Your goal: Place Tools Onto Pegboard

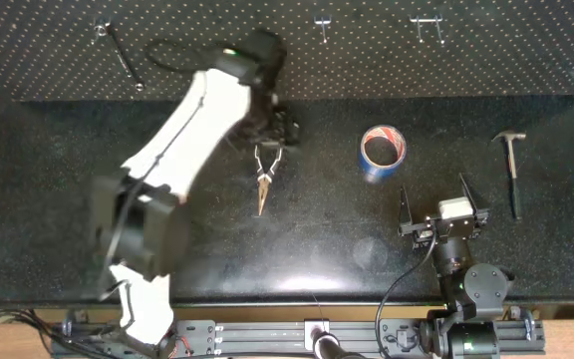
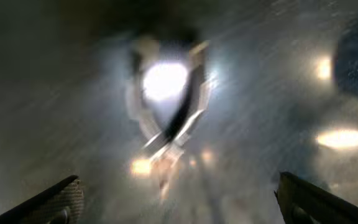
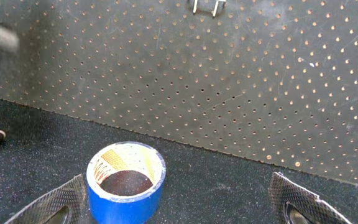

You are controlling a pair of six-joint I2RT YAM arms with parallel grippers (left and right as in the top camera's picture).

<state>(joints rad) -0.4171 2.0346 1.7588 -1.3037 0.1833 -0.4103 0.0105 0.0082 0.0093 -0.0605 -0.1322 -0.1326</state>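
Black matting (image 1: 317, 239) below your pegboard (image 1: 367, 60) holds the pliers (image 1: 265, 179), lying flat with their handles toward the board. Your left gripper (image 1: 279, 128) hovers over those handles, fingers spread wide. Farther right sit a tape roll (image 1: 383, 150) and a hammer (image 1: 511, 170); your right gripper (image 1: 436, 204) gapes open, facing the tape.

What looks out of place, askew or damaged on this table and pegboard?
Nothing looks damaged or spilled. The wrench sits slanted on the pegboard. The pliers, the blue tape roll and the hammer lie on the black table, not on hooks.
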